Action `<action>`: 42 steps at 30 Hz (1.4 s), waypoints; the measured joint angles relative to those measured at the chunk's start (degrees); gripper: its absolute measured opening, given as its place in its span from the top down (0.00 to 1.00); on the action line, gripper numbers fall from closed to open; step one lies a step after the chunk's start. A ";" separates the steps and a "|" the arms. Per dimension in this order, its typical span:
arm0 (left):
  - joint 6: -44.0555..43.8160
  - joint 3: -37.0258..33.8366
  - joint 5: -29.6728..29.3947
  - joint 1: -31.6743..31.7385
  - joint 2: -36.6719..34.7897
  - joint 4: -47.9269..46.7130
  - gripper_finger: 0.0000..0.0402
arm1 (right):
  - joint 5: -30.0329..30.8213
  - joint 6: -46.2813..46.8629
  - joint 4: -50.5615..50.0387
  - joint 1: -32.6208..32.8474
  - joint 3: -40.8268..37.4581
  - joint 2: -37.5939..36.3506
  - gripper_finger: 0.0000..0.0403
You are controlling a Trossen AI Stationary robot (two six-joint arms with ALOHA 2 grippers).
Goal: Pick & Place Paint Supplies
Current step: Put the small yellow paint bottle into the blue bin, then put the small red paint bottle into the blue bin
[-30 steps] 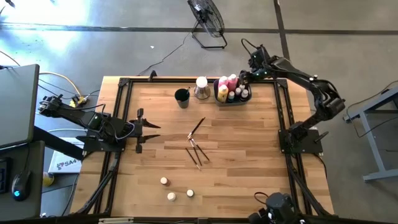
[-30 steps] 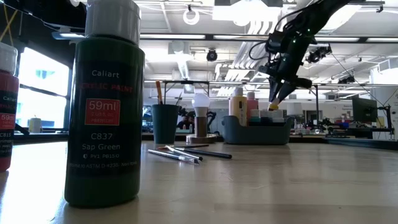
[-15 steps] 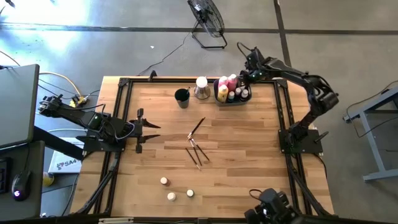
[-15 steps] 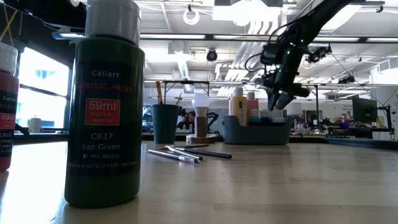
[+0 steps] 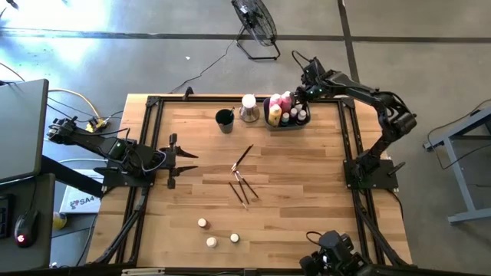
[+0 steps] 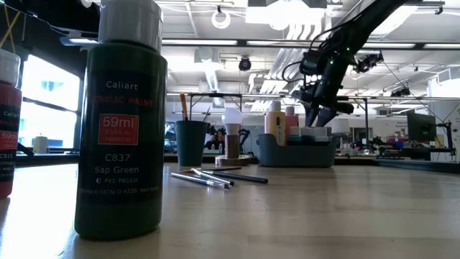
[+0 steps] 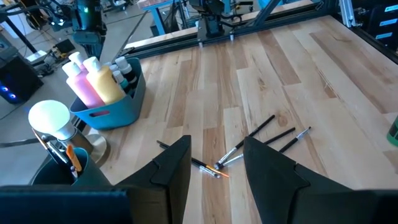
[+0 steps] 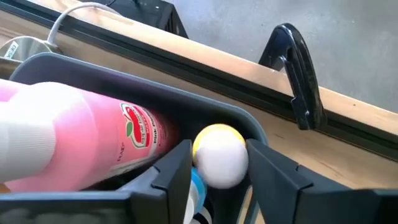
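A grey-blue bin (image 5: 291,123) stands at the table's far right with a pink bottle (image 5: 286,100), a yellow bottle (image 5: 275,113) and small pots in it. My right gripper (image 8: 219,163) reaches down into the bin's far right corner, opening around a small cream-capped pot (image 8: 219,155) beside the pink bottle (image 8: 74,143). Several thin brushes (image 5: 242,180) lie flat mid-table. Three small pots (image 5: 211,242) stand near the near edge. My left gripper (image 7: 217,149) waits open at the table's left, holding nothing. My right gripper has the pot's round cream cap (image 8: 231,148) between its two fingers, one on each side. The fingers slant steeply down from the table's far right. The pot is low inside the bin. Its body is hidden below the cap, so what it rests on does not show.
A dark round cup (image 5: 224,120) and a white-topped object (image 5: 248,107) stand left of the bin. In the low view a large green paint bottle (image 6: 122,122) and a red one (image 6: 6,122) stand close to the camera. A black clamp (image 8: 298,74) grips the far rail.
My right gripper has sunk toward the bin with the small pot, carrying it from above the rim down inside, beside the pink bottle.
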 joint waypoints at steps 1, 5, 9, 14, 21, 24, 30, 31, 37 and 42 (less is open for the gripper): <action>0.00 0.00 -0.01 0.00 0.00 0.00 0.64 | -0.13 0.00 -0.12 0.00 0.00 0.00 0.62; 0.00 -0.01 0.01 0.00 0.00 0.00 0.64 | -0.45 0.00 -0.23 0.00 0.00 0.00 0.59; 0.00 0.00 0.01 0.00 0.00 -0.01 0.64 | -0.42 0.00 -0.29 0.00 0.00 0.00 0.59; 0.00 -0.01 0.01 0.00 0.00 -0.02 0.64 | 0.08 -0.14 -0.31 0.00 0.00 -0.34 0.59; -0.02 0.00 0.03 0.00 0.00 -0.02 0.64 | 0.08 -0.39 -0.72 0.00 0.38 -4.52 0.60; -0.04 0.00 0.03 0.00 0.00 -0.02 0.64 | -0.55 -0.28 -0.76 0.02 0.98 -7.80 0.61; -0.13 -0.02 0.04 0.00 0.00 -0.21 0.64 | -2.56 -5.77 -4.03 1.22 1.01 -15.90 0.64; -0.13 -0.01 0.05 0.00 0.00 -0.42 0.64 | -3.29 -7.44 -5.28 1.69 1.01 -17.38 0.65; -1.11 -0.01 0.22 0.00 0.00 -1.57 0.64 | -7.57 -11.55 -8.10 7.06 0.94 -24.26 0.75; -2.81 0.00 0.20 0.00 0.00 -2.23 0.64 | -8.03 -10.68 1.80 15.51 -5.90 -29.08 0.83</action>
